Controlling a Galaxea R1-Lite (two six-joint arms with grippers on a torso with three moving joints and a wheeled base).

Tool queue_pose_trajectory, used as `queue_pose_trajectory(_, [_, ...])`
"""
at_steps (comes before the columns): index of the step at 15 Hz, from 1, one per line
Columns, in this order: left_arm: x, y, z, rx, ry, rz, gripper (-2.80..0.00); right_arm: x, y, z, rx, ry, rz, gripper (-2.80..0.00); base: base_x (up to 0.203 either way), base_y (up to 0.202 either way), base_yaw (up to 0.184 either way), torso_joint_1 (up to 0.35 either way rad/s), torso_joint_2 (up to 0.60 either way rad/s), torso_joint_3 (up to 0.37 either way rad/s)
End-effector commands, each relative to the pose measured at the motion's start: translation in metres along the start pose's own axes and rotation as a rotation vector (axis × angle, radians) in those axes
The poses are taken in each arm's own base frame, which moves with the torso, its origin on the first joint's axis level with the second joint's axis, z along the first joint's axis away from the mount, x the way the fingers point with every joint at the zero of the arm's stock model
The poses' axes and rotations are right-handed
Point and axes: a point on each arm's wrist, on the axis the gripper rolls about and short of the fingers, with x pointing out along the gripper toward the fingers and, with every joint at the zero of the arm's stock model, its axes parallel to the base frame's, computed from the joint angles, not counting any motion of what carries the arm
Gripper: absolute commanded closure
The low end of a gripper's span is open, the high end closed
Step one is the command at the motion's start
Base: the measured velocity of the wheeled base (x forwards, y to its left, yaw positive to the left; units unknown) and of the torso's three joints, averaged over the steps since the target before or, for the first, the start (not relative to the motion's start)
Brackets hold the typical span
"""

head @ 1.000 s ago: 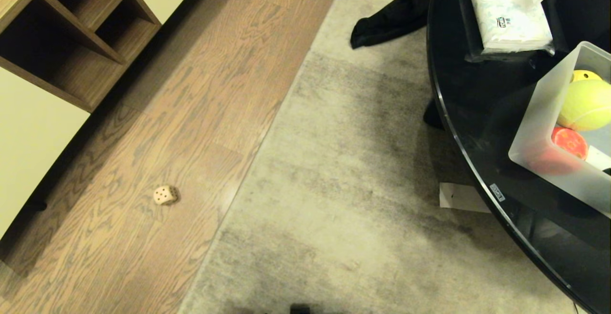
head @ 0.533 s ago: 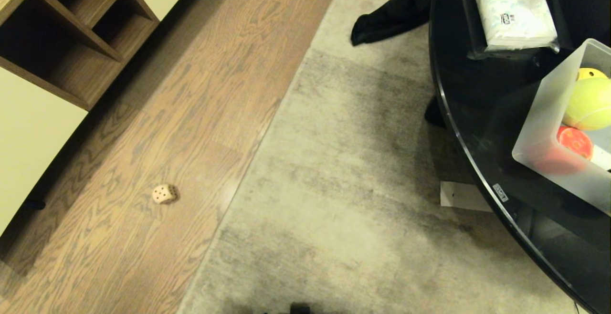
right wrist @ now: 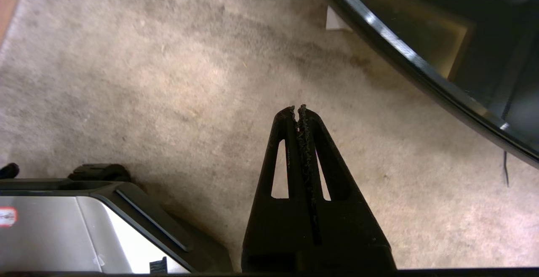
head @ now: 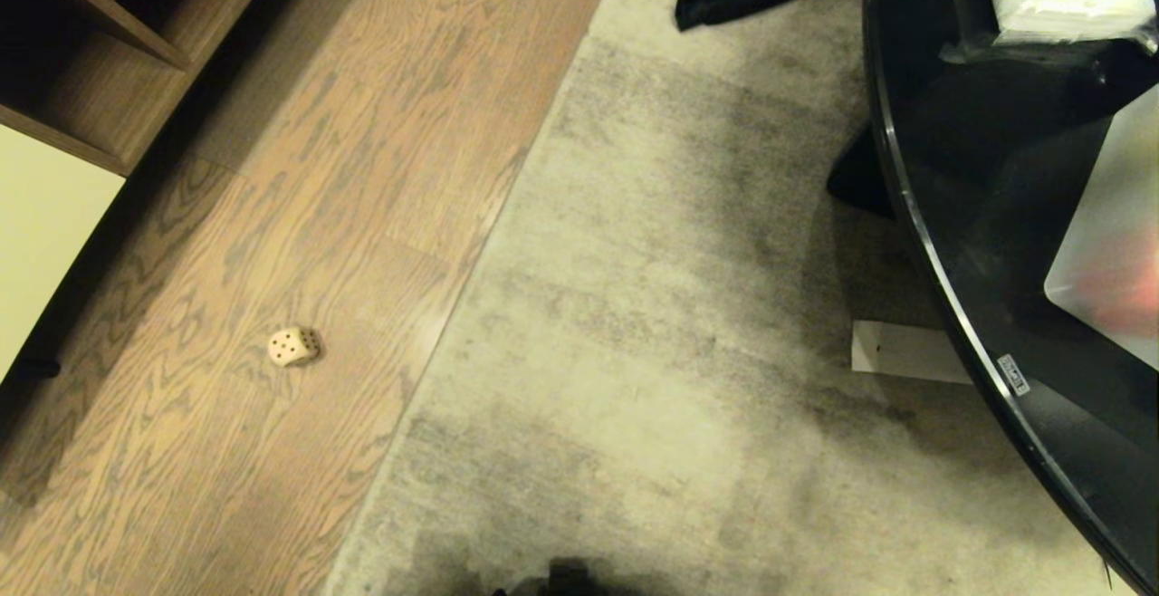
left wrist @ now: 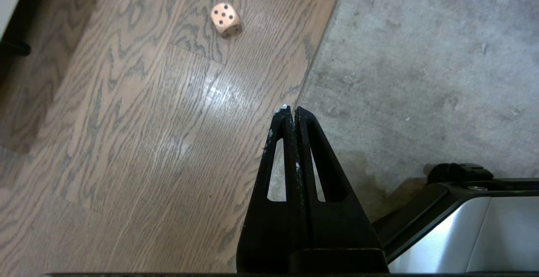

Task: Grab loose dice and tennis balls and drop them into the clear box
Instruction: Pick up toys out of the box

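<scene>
One dice (left wrist: 225, 19) on wood floor (head: 299, 216), ahead-left of left tool (left wrist: 291, 110), well apart. Both tools pinched shut, empty; right tool (right wrist: 297, 110) over rug (right wrist: 147, 79). View tipped down since second ago: clear box (head: 1109, 252) on table (head: 978, 179) sliding off right edge, balls gone from sight. Approach pending.

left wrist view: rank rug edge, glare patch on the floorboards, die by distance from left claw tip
From the left claw, shut:
1. Rug edge, right at the tip, where the boards meet the rug.
2. Glare patch, on the wood just past the tip.
3. Die, farthest, out on the wooden floor.
</scene>
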Motion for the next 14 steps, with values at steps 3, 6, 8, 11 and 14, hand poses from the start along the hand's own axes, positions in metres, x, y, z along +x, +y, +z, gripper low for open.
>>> queue_pose_trajectory(3, [0.0001, 0.0000, -0.0004, 0.000, 0.001, 0.000, 0.00, 0.0002, 0.0000, -0.0002, 0.000, 0.002, -0.001, 0.00, 0.000, 0.000, 0.000, 0.001, 0.00, -0.196])
queue_pose_trajectory(6, [0.0001, 0.0000, -0.0004, 0.001, 0.001, 0.000, 0.00, 0.0001, 0.0000, 0.0000, 0.000, 0.001, 0.000, 0.00, 0.000, 0.000, 0.000, 0.002, 0.00, -0.144])
queue_pose_trajectory(8, [0.0001, 0.0000, -0.0004, 0.001, 0.001, 0.000, 0.00, 0.0001, 0.0000, 0.0002, 0.000, 0.000, -0.001, 0.00, 0.000, 0.000, 0.000, 0.005, 0.00, -0.084])
queue_pose_trajectory(11, [0.0001, 0.0000, -0.0004, 0.001, 0.001, 0.000, 0.00, 0.0001, 0.0000, 0.0000, 0.000, 0.001, 0.001, 0.00, 0.000, 0.000, 0.000, 0.001, 0.00, -0.040])
queue_pose_trajectory(14, [0.0001, 0.0000, -0.0004, 0.001, 0.001, 0.000, 0.00, 0.0001, 0.0000, 0.0002, 0.000, 0.000, -0.001, 0.00, 0.000, 0.000, 0.000, 0.001, 0.00, -0.013])
